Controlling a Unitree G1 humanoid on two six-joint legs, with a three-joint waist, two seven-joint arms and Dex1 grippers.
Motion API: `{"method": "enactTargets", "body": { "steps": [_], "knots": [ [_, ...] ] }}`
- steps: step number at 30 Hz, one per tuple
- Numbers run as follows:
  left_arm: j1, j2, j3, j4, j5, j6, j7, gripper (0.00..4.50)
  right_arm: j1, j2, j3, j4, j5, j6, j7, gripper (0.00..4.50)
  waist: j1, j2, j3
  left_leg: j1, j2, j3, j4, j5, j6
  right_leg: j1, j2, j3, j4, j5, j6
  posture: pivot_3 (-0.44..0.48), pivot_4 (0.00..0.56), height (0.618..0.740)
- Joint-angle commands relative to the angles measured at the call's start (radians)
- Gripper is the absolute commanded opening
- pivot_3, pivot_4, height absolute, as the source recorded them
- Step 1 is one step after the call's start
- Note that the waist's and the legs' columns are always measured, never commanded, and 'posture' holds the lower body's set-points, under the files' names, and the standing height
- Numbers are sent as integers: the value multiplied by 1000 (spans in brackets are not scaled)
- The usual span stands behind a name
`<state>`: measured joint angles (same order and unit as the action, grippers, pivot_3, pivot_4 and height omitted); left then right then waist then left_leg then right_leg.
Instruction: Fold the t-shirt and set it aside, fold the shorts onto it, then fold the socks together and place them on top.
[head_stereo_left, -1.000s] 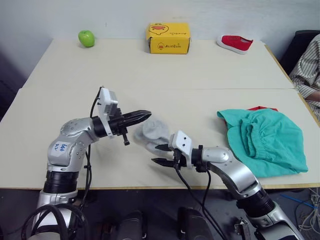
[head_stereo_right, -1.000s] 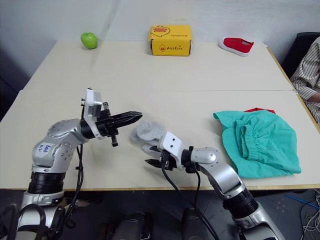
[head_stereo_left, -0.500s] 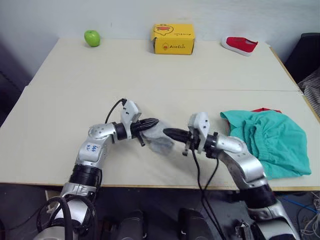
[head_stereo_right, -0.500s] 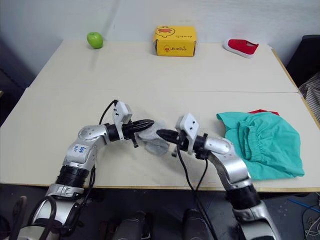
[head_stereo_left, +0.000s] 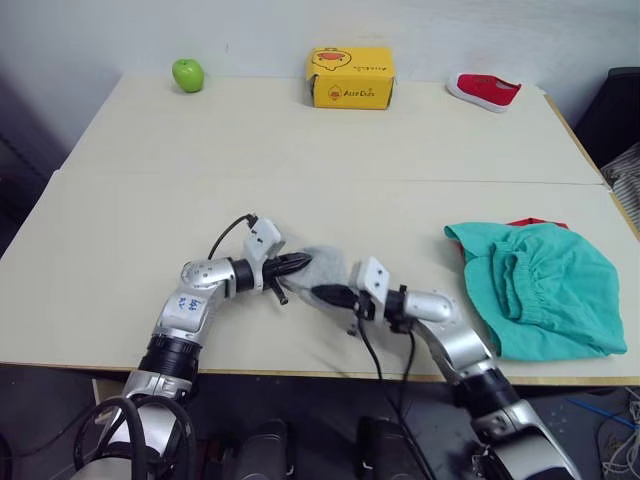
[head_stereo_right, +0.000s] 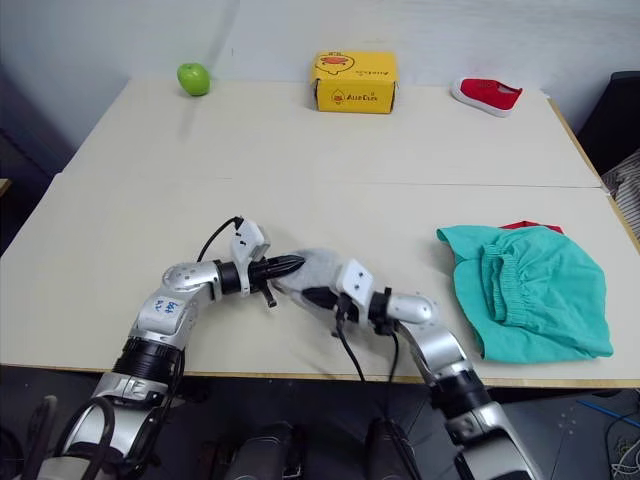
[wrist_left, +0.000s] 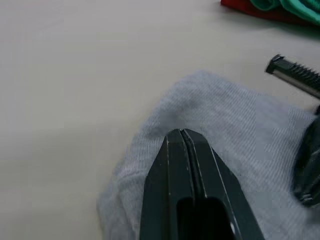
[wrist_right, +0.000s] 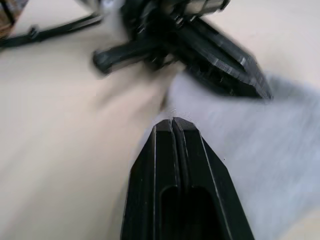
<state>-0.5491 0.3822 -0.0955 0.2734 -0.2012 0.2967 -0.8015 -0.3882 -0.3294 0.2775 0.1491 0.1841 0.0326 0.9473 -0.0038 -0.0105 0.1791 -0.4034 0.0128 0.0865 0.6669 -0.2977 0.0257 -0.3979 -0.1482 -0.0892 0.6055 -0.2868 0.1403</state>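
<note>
Near the front edge of the table (head_stereo_left: 120, 210), the socks (head_stereo_left: 322, 268) are lying in a light grey bundle, with both grippers meeting on them. From the robot's left, the left gripper (head_stereo_left: 297, 262) is pressing its tip onto the knit, its two black fingers closed flat against each other with no fabric visible between them. Opposite it, the right gripper (head_stereo_left: 322, 293) is resting on the near side of the bundle, its fingers likewise drawn together; whether any cloth is pinched at the tips cannot be told. Well apart on the robot's right, the shorts (head_stereo_left: 538, 286) are lying folded over the t-shirt (head_stereo_left: 524, 219), of which a small red edge is showing. Along the far edge a green apple (head_stereo_left: 187, 74), a yellow box (head_stereo_left: 350, 77) and a red shoe (head_stereo_left: 484, 90) are sitting.
</note>
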Motion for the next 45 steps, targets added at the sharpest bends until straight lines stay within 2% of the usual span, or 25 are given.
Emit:
{"method": "enactTargets", "body": {
  "steps": [1, 8, 13, 18, 21, 24, 29, 32, 39, 42, 45],
  "knots": [
    [24, 11, -2, -49, -3, -12, -22, 0, 14, -22, -31, -100, 64, 16, 50, 44, -2, 0, 0, 1, 0, 0, 0, 0, 0, 0, 0, 0, 1, 0, 0, 0, 150, 740],
    [61, 32, -17, -64, 22, -49, -31, 0, -109, 35, -160, -20, 202, 140, 17, 44, -5, 0, 0, 2, 2, 0, 0, 1, -2, 0, 0, 0, 2, 0, 0, 0, 150, 740],
    [62, 26, -22, -63, 24, -56, -27, 0, -201, 56, -128, 190, 78, 119, -47, 44, -3, 0, 0, 3, 2, 1, -1, 0, -2, 0, -1, 0, 2, 0, 0, 0, 150, 740],
    [62, 21, -23, -64, 23, -61, -23, 0, -238, 39, -167, 314, 65, 97, -46, 44, -6, 0, 0, 2, 1, 2, 0, 0, -1, 0, -1, 0, 2, 0, 0, 0, 150, 740],
    [61, 24, -21, -61, 21, -70, -27, 0, -205, -12, -230, 191, 214, 295, 43, 651, 0, 0, 0, 2, 1, 2, 0, 0, -1, 0, -1, 0, 2, 0, 0, 0, 150, 740],
    [63, 28, -19, -59, 19, -81, -31, 0, -178, -83, -260, 72, 314, 520, 76, 1667, 0, 0, 0, 2, 1, 1, 0, 0, 0, 0, -1, 0, 2, 0, 0, 0, 150, 740],
    [72, 38, -13, -54, 17, -107, -43, 0, -202, -183, -304, -4, 476, 1008, 29, 3431, -1, 0, 0, 2, 2, 1, 0, -1, 0, -1, -2, 0, 1, 1, -1, 0, 150, 740],
    [78, 42, -14, -47, 20, -120, -45, 0, -244, -145, -331, 30, 522, 1161, -36, 4478, -4, 0, 0, 2, 3, 1, -1, -1, -1, -1, -2, 0, 0, 1, -1, 0, 150, 740],
    [82, 38, -19, -46, 27, -129, -40, 0, -337, 37, -315, 95, 512, 1287, -175, 4478, -6, 1, 0, -1, 2, 4, -1, -1, -1, -7, -2, 1, 4, 1, -2, 0, 150, 740],
    [88, 40, -21, -52, 35, -133, -35, 0, -387, 128, -375, 142, 497, 1277, -288, 3875, -7, 1, 0, -1, 2, 7, -1, -1, 0, -9, -2, 0, 6, 2, -4, 0, 150, 740],
    [93, 46, -15, -54, 35, -138, -34, 0, -417, 172, -441, 169, 505, 1274, -356, 2807, -10, 1, 0, -1, 2, 8, -1, -1, 0, -11, -2, 0, 7, 2, -4, 0, 150, 740]
  ]
}}
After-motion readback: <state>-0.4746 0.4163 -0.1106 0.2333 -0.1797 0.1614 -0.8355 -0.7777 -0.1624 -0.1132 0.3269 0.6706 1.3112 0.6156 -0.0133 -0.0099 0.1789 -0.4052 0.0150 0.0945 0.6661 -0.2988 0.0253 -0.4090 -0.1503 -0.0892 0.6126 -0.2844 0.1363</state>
